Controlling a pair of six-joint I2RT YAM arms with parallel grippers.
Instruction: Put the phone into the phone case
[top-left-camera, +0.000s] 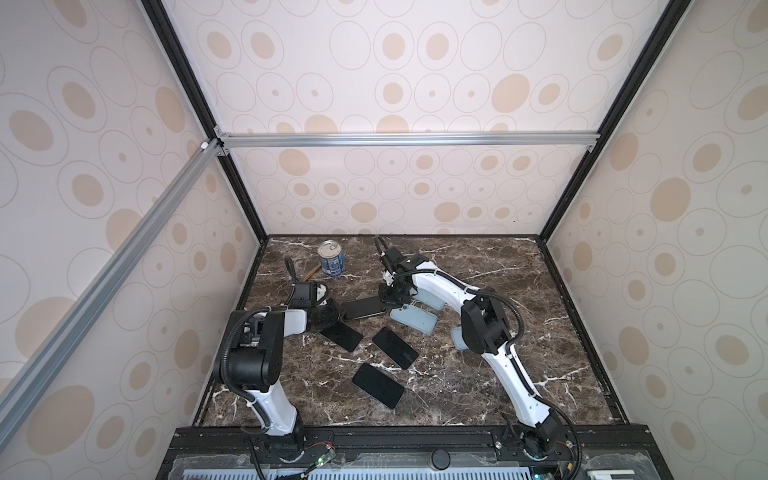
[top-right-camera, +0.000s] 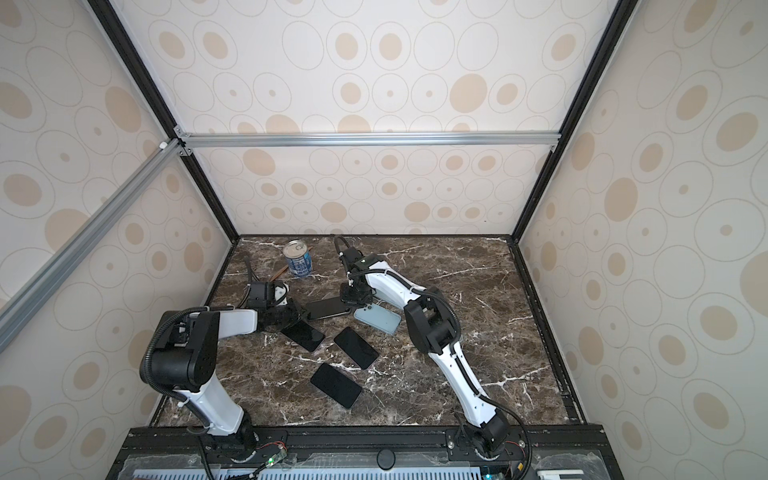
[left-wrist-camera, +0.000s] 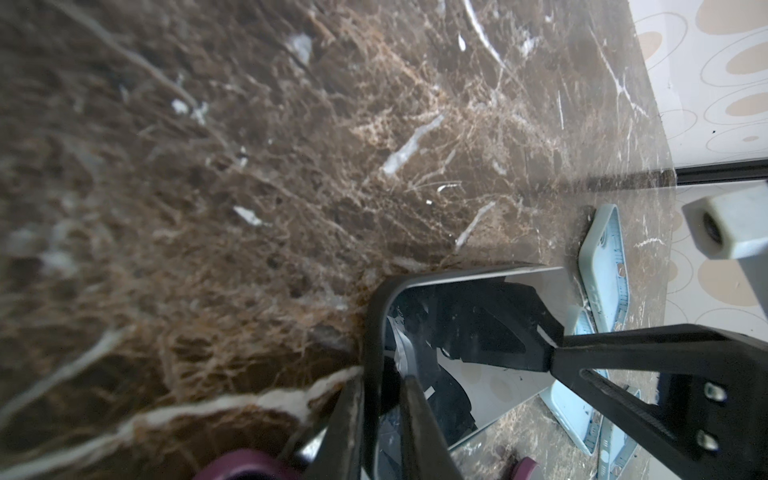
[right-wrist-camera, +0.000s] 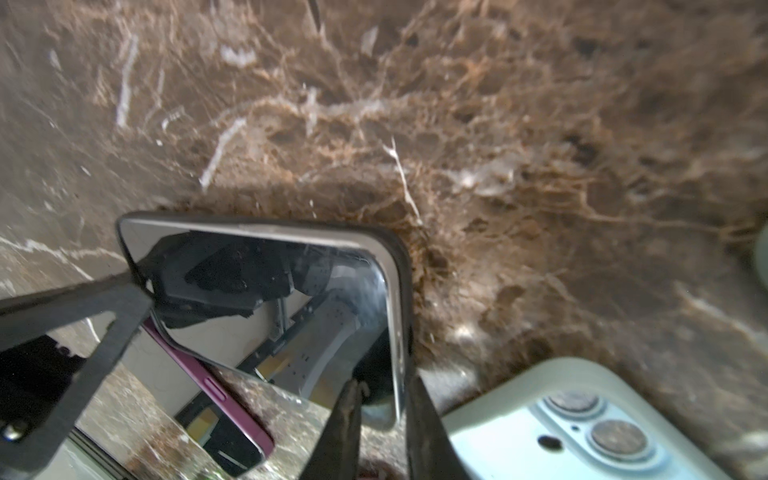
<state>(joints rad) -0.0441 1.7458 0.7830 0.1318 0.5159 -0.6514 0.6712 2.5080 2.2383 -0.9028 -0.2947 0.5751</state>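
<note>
A dark phone (top-left-camera: 363, 308) (top-right-camera: 328, 308) hangs flat just above the marble table between my two grippers. My left gripper (top-left-camera: 341, 312) (left-wrist-camera: 384, 415) is shut on one short end, the phone's rim (left-wrist-camera: 372, 365) pinched between its fingers. At the other end, my right gripper (top-left-camera: 385, 300) (right-wrist-camera: 384, 415) straddles the phone's edge (right-wrist-camera: 397, 365), and one finger stands slightly off the glass. A light blue phone case (top-left-camera: 413, 319) (top-right-camera: 377, 318) lies right beside the right gripper, camera lenses showing in its cutout (right-wrist-camera: 598, 424).
Three more dark phones (top-left-camera: 341, 336) (top-left-camera: 395, 347) (top-left-camera: 378, 384) lie on the table in front. The nearest has a purple rim (right-wrist-camera: 245, 399). Two other blue cases (top-left-camera: 432, 300) (top-left-camera: 457, 338) are partly hidden by the right arm. A tin can (top-left-camera: 331, 258) stands at the back left.
</note>
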